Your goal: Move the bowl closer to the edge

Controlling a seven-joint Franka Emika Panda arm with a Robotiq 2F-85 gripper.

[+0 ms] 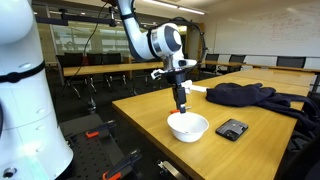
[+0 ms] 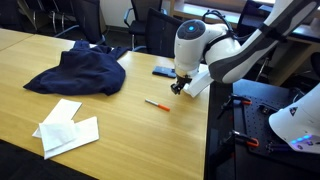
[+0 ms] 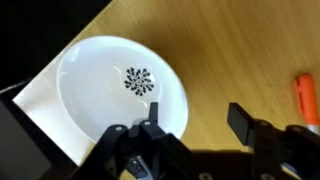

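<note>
In an exterior view, a bulky white robot base (image 1: 20, 90) fills the left side, with red-handled tools (image 1: 95, 133) on the dark mounting plate beside it. Next comes the edge (image 1: 150, 135) of the wooden surface (image 1: 262, 135), light on top with a darker side band. The gripper (image 1: 182, 110) hangs straight down over the bowl (image 1: 188, 126), which sits on the surface close to that edge. Just to the right of the bowl lies a black phone (image 1: 232, 129), and behind it a crumpled dark cloth (image 1: 245, 95).

In the wrist view the bowl (image 3: 120, 90) fills the left half, white with a small dark flower mark (image 3: 138, 80) at its centre. The gripper (image 3: 195, 122) has its jaws apart: one is over the bowl's inside, the other is outside over bare wood, and the rim lies between them. An orange pen (image 3: 305, 95) shows at the far right.

In an exterior view, folded white papers (image 2: 68, 130) lie to the left of the pen (image 2: 156, 103).
</note>
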